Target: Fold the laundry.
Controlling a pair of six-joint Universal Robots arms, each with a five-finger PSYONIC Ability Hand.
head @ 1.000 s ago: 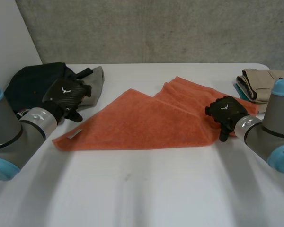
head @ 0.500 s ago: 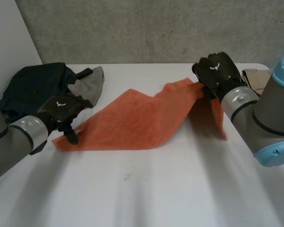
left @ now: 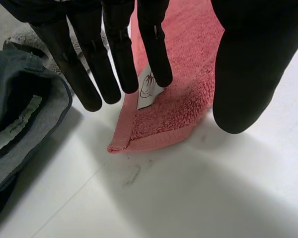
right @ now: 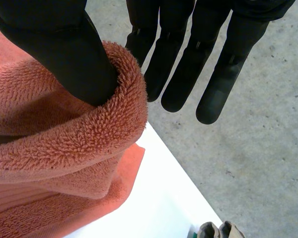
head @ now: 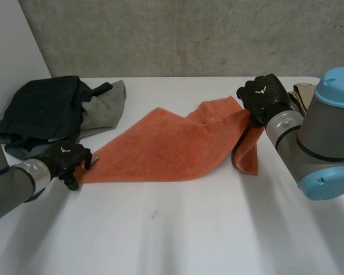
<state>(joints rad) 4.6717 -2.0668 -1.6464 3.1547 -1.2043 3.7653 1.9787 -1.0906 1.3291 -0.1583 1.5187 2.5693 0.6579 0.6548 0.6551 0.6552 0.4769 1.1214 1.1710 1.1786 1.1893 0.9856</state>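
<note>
1. The right hand (head: 264,97) is up off the counter (head: 178,235) now. It pinches the far-right corner of the orange towel (head: 166,143) between its thumb (right: 69,54) and straight fingers. A second ago it lay flat on that corner.
2. That end hangs in a loose fold under the hand; the rest lies flat mid-counter.
3. The left hand (head: 66,161) has left the dark clothes pile (head: 46,109) for the towel's near-left corner. Its fingers (left: 114,64) are straight and spread over the label (left: 149,89), gripping nothing.
4. The towel looks to be still being opened out, with the left hand likely to grip and lift the corner.
</note>
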